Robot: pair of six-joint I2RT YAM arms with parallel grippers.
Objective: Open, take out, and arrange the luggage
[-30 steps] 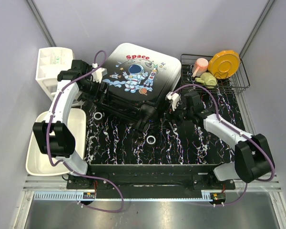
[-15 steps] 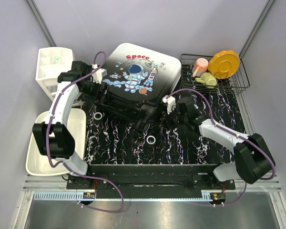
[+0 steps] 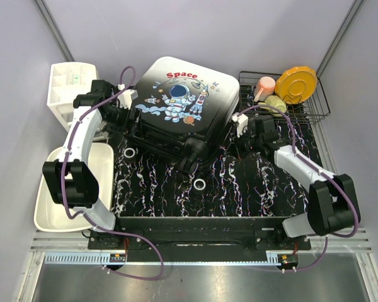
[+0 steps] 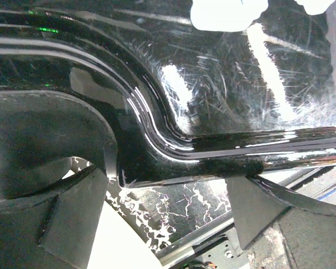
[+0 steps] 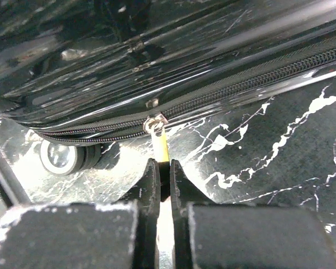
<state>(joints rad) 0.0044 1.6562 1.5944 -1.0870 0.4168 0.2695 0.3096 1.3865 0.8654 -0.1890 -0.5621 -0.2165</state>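
One hard-shell suitcase (image 3: 179, 104) lies flat and closed in the upper middle of the overhead frame, astronaut print and red "Space" facing up, on the black, white-veined worktop (image 3: 252, 189). The left gripper (image 3: 127, 119) sits against the case's left edge. In the left wrist view (image 4: 168, 221) its jaws stand wide apart, one finger (image 4: 73, 224) at lower left and the other at lower right. The glossy black shell (image 4: 213, 84) fills the upper frame, its curved rim crossing just above the gap. Whether either finger touches the shell I cannot tell. The right gripper (image 3: 233, 139) is at the case's right edge, just left of the wire rack (image 3: 318, 110). In the right wrist view (image 5: 161, 168) its jaws are pinched together on a yellowish zip pull (image 5: 160, 140) that hangs from the zipper (image 5: 241, 84) running along the case's side wall, with the case lying across the top of the frame directly above the jaws. The rack at upper right holds a yellow plate (image 3: 296, 83) and a pink cup (image 3: 263, 87). A white drawer unit (image 3: 69, 85) stands at upper left, with a white tub (image 3: 57, 201) below it. The two small white rings (image 3: 200, 184) at the case's lower side are the hubs of its wheels.
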